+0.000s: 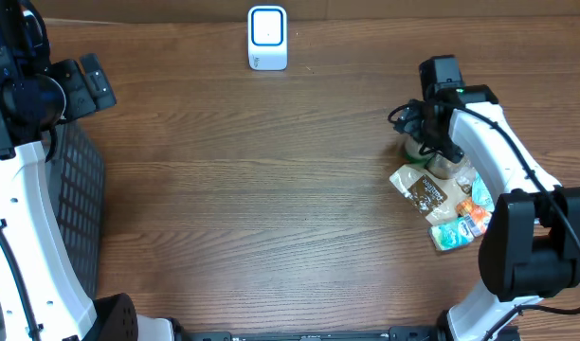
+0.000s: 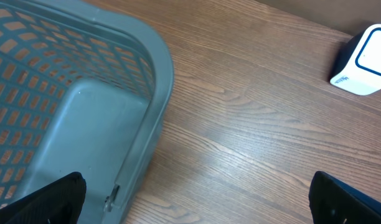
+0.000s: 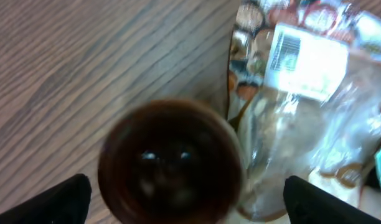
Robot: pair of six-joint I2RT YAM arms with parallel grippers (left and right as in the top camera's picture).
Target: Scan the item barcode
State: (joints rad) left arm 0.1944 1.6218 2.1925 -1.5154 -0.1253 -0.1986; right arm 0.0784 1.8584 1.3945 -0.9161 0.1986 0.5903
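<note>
Brown jar lid [image 3: 172, 165] between spread right pincer [image 3: 189, 200] tips; snack packet [image 3: 309, 59] beside.

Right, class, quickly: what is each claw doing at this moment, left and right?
Left claw: open, holding nothing.
Right claw: open, straddling the brown-lidded jar, not gripping it.

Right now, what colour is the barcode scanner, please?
The barcode scanner is white with a blue-outlined face, clearest overhead.

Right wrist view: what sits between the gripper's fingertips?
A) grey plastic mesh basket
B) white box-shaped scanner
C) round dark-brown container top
C: the round dark-brown container top sits centred under the open right gripper, beside a clear packet bearing a white barcode label.
</note>
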